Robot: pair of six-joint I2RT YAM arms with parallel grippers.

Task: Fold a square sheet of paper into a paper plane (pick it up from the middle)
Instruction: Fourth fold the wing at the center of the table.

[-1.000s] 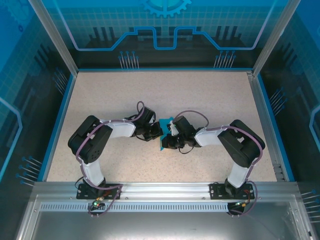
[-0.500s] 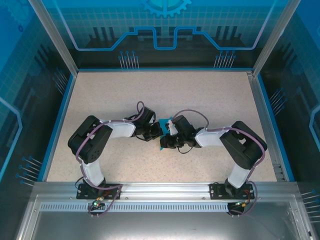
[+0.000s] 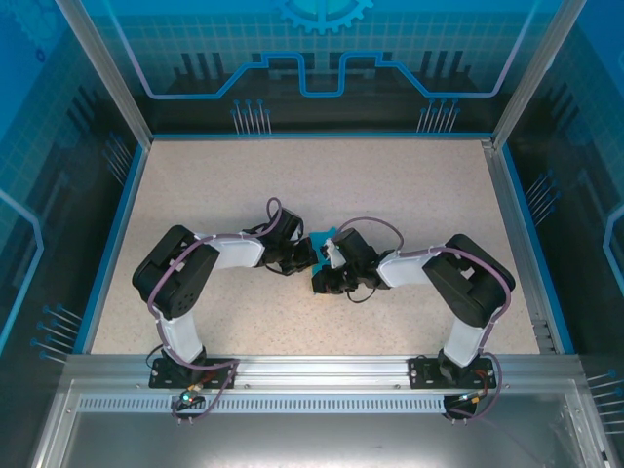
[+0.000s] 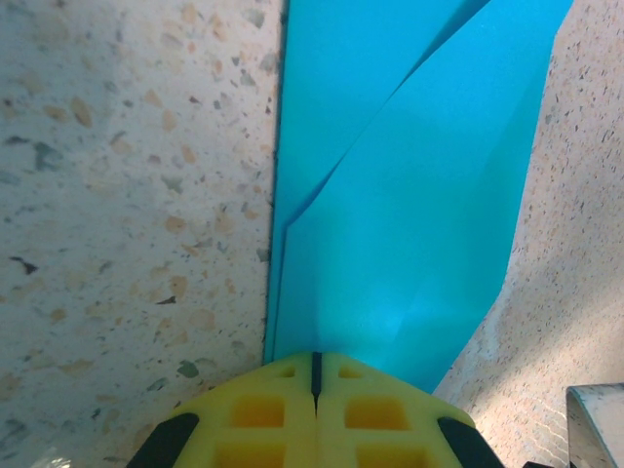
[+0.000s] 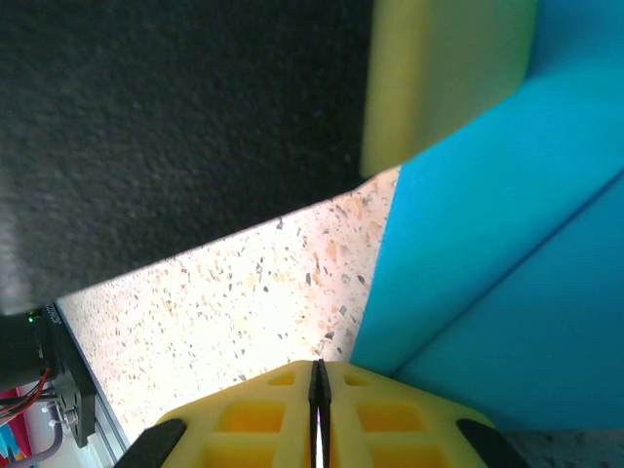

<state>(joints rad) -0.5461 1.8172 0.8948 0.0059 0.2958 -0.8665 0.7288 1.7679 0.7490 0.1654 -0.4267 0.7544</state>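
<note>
My left end effector (image 4: 315, 369) and right end effector (image 5: 315, 375) are both closed, tips meeting the part-folded teal-blue paper sheet (image 4: 409, 224), which lies on the counter (image 4: 127, 195) between them. Whether it is pinched or merely pressed, I cannot tell. It looks weightless, limp and easily crumpled, likely to slide on the speckled surface. I judge the creased edges the stiffest hold, taken gently.

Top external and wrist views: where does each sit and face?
Top external: above and behind, looking down at the table; left arm and right arm, bases at bottom.
Left wrist: low, looking along the folded paper; own shut yellow jaws.
Right wrist: low over the paper; own shut jaws.
Shared: both wrist views see the paper.
</note>
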